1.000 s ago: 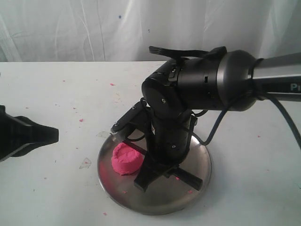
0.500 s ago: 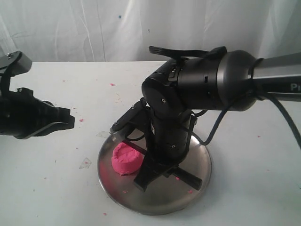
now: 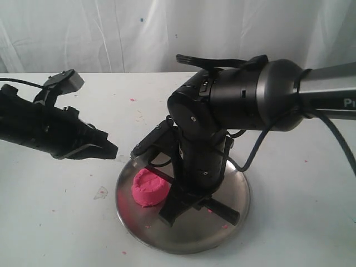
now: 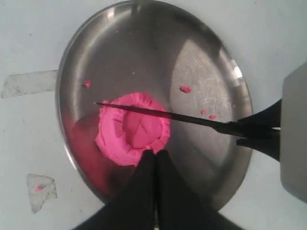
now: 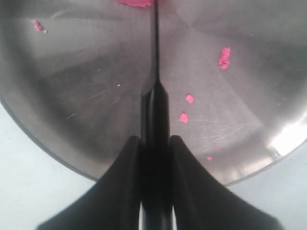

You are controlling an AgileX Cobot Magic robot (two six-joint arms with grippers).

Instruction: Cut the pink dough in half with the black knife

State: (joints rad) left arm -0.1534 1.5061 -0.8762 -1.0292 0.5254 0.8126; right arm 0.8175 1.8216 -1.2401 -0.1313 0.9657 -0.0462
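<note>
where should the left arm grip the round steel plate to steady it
Probably the thin rim of the round steel plate on its bare left edge, coming in low from the left; the right gripper and slim black knife crowd the other side.

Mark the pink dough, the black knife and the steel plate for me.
pink dough (image 4: 136, 136), left wrist view, top of the lump.
black knife (image 4: 172, 116), left wrist view, middle of the blade.
steel plate (image 4: 144, 48), left wrist view, bare floor.

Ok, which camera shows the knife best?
The left wrist view: the knife shows tip to handle, across the dough. The right wrist view sees it edge-on in the right hand. In the exterior view the arm hides most of it.
</note>
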